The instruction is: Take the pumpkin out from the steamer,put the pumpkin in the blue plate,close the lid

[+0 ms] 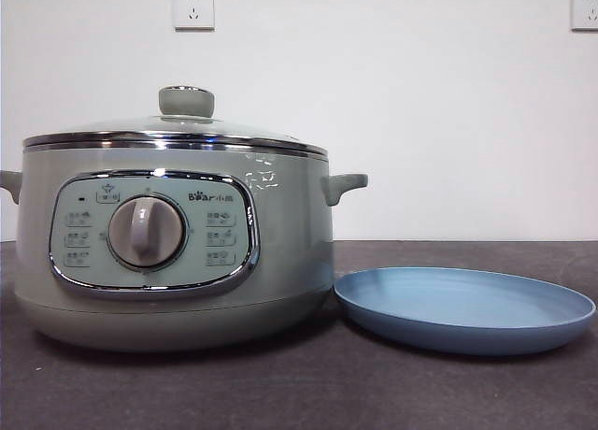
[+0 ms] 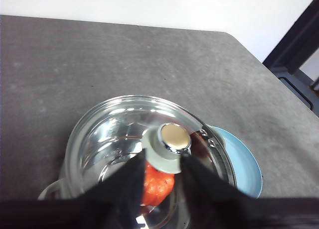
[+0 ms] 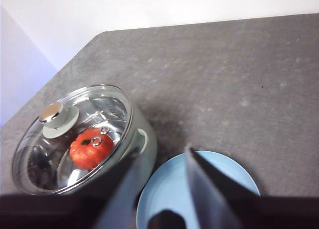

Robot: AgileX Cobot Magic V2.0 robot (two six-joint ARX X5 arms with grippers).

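Observation:
The sage-green steamer (image 1: 177, 262) stands at the left with its glass lid (image 1: 177, 126) on and the knob (image 1: 186, 101) upright. Through the glass the orange pumpkin (image 3: 90, 147) shows inside the pot, and the left wrist view also catches the pumpkin (image 2: 158, 183) below the knob (image 2: 169, 142). The blue plate (image 1: 464, 308) lies empty just right of the pot. My left gripper (image 2: 163, 155) hangs open high above the lid, its jaws framing the knob without touching it. My right gripper (image 3: 162, 152) is open above the gap between the pot and the plate (image 3: 199, 189). Neither arm shows in the front view.
Dark grey tabletop (image 1: 299, 393) runs around both objects, with a white wall and two sockets (image 1: 193, 7) behind. The table's rounded corner (image 2: 234, 40) and a dark frame (image 2: 299, 50) lie beyond the plate side.

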